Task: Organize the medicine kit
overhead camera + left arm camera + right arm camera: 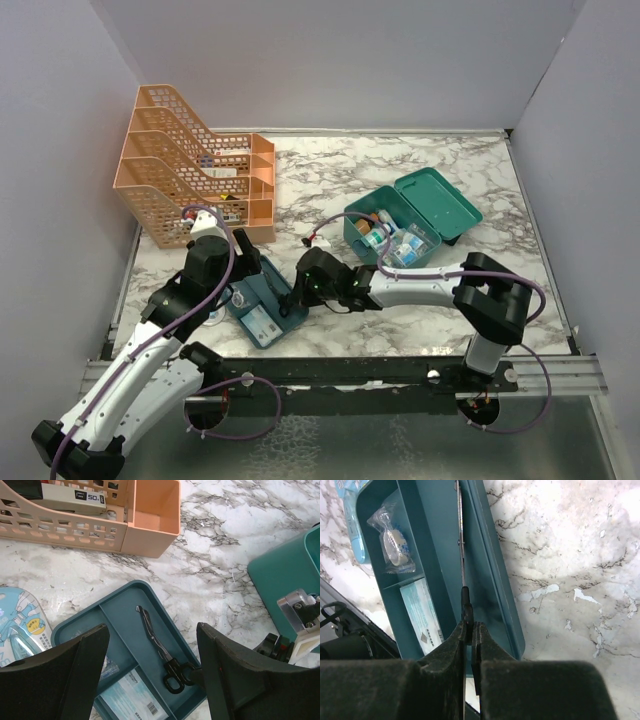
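We see the right gripper (469, 630) clamped on the black handle of the small metal scissors (154, 639). They're in the long compartment of the flat teal divided plastic tray (120, 615), and we can't tell if they're off its floor. The left gripper (150, 645) is released, jaws wide, hanging over the same tray and touching nothing. The teal rectangular medicine kit (358, 238) sits centre-right on the white marble table (330, 160), beyond the tray and apart from it. Its lid is hinged back, with small bottles inside. The orange mesh file rack (190, 170) is at the back left.
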Available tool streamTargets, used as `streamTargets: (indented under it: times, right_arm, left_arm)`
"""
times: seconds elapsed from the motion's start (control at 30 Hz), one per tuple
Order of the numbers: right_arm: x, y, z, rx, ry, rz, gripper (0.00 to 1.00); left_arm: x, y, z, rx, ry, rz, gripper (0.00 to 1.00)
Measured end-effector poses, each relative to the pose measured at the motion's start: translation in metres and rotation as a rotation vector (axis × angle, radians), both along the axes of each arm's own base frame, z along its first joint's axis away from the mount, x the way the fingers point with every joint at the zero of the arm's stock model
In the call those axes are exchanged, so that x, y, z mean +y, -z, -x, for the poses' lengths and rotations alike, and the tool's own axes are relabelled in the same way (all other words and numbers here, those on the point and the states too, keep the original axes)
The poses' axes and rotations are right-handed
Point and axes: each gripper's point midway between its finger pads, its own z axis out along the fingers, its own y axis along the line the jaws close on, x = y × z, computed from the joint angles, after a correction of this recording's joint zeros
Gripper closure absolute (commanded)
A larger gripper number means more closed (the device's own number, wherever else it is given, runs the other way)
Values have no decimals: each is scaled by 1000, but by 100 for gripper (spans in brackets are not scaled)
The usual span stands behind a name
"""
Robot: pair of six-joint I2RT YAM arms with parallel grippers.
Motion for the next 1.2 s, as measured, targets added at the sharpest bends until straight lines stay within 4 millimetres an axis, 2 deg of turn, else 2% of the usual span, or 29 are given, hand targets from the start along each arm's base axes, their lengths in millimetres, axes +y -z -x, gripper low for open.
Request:
streamTargets:
  times: [0.1,0.23,0.4,0.6,0.73,0.83,1.0,1.1,1.2]
  right_arm:
    - [1,-4,-1,0,4,9,78]
    - [-2,-5,-2,2,12,31,71]
    - [-12,-7,-3,-3,30,68,70]
    - [-18,-20,-6,-52,10,93,70]
    - [-13,-31,-7,-82,-20,94,70]
    - [-3,-39,-2,-104,-47,84,70]
    - [28,-46,17,-143,-124,83,66]
    - [47,-42,28,-167,-173,107,66]
    - [60,-35,37,-186,-215,140,66]
  left_arm:
    - [0,1,0,3,0,-3,26]
    - [1,-1,-1,0,0,-12,26]
    - [2,-8,-2,-16,-4,-17,26]
    - [8,-23,-5,-49,-18,-44,27]
    - [25,-53,-6,-114,-81,-78,26]
    - [45,-94,0,-223,-144,-85,26]
    - [75,-158,19,-392,-224,-83,23]
    - [86,-176,25,-433,-254,-103,19]
    - [91,-179,26,-439,-264,-127,15]
